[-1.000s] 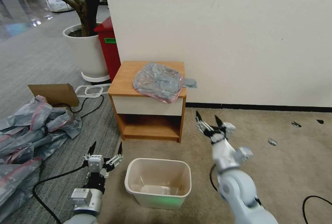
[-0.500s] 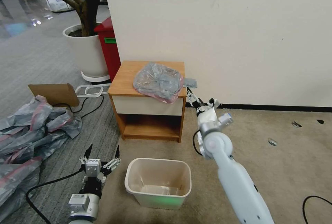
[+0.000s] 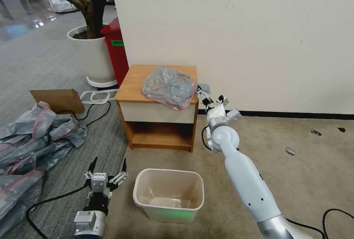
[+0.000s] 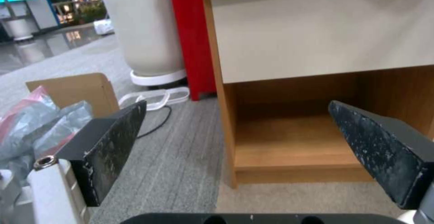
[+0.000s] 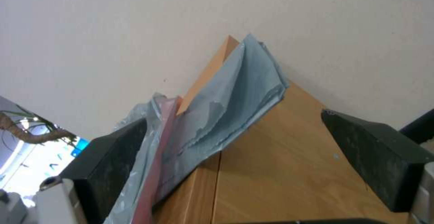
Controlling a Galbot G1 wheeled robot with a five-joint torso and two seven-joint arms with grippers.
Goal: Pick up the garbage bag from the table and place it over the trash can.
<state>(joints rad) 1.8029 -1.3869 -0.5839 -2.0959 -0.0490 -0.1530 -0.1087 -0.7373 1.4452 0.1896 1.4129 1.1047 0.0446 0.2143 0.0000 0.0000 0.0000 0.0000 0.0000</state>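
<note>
Reaching toward the table's (image 3: 136, 84) right front corner, the right gripper (image 3: 211, 99) is hanging with its jaws spread apart and nothing between them, just beside the spot where the garbage bag (image 3: 169, 87) is spilling over the edge. In the right wrist view the two dark fingers (image 5: 375, 156) are standing on either side of the table's corner (image 5: 271, 156), one of them close against the bag's pink-rimmed fold (image 5: 217, 115), though whether it is touching cannot be told. The bag is lying crumpled on the right half of the tabletop, with its pink rim drooping over the front edge above the white drawer front (image 3: 156, 113) and a grey flap sticking out past the right edge toward the wall.

The left gripper (image 3: 107, 168) is hovering low over the floor, near the left side of the trash can (image 3: 142, 191), with its jaws wide open and empty; the left wrist view is looking between them at the table's open lower shelf (image 4: 289, 146).

The trash can is standing upright on the carpet in front of the table, apart from it. A heap of similar bags (image 3: 33, 139) is lying on the floor well to the left, with a cardboard piece (image 3: 59, 100) behind it. A red bin (image 3: 116, 49) and a white plant pot (image 3: 90, 56) are standing behind the table's left side.
</note>
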